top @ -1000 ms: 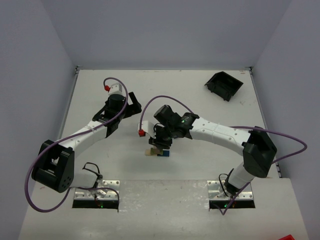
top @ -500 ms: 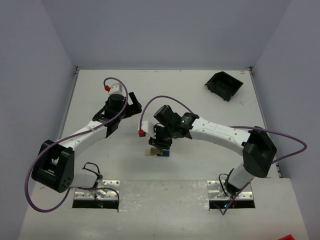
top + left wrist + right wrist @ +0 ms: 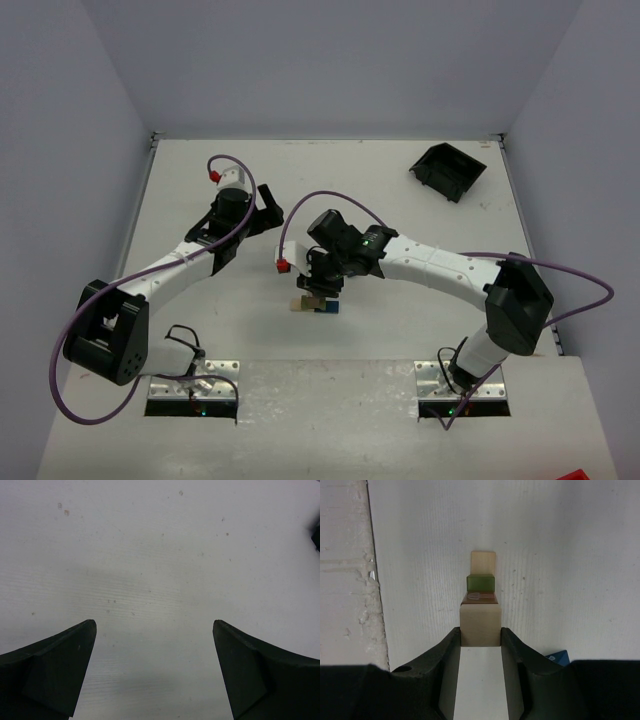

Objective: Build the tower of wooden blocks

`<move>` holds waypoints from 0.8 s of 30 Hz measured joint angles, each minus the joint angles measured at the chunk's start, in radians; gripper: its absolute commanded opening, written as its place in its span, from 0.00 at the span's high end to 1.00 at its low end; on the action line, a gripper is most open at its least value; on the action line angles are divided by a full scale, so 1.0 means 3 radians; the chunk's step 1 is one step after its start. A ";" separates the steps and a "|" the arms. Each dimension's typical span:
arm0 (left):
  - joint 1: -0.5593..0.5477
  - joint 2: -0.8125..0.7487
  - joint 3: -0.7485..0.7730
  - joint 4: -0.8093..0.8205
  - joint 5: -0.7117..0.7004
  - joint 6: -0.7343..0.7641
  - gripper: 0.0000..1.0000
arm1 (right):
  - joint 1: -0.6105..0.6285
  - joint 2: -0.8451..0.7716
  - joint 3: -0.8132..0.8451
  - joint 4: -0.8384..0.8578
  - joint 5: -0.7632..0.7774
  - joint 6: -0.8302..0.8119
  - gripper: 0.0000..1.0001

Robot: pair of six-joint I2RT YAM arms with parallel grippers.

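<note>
Top: right claw (image 3: 318,292) sits low over the tower (image 3: 314,304) on the surface (image 3: 420,330), and the left claw (image 3: 270,207) is well apart.
Left wrist: left claw spread wide, empty.
Right wrist: right claw grips a tan block (image 3: 480,622), with a brown block (image 3: 480,598) just beyond. Best to square the edges, lower gently and release once seated.

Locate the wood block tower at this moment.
In the top view, the wood block tower stands mid-table toward the near edge, directly beneath the right gripper, which grips a pale tan block.
</note>
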 measured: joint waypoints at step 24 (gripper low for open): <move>0.0000 0.0000 -0.0001 0.0000 0.0003 -0.0001 0.00 | 0.0000 -0.0012 0.0000 0.0057 0.0046 0.0125 0.01</move>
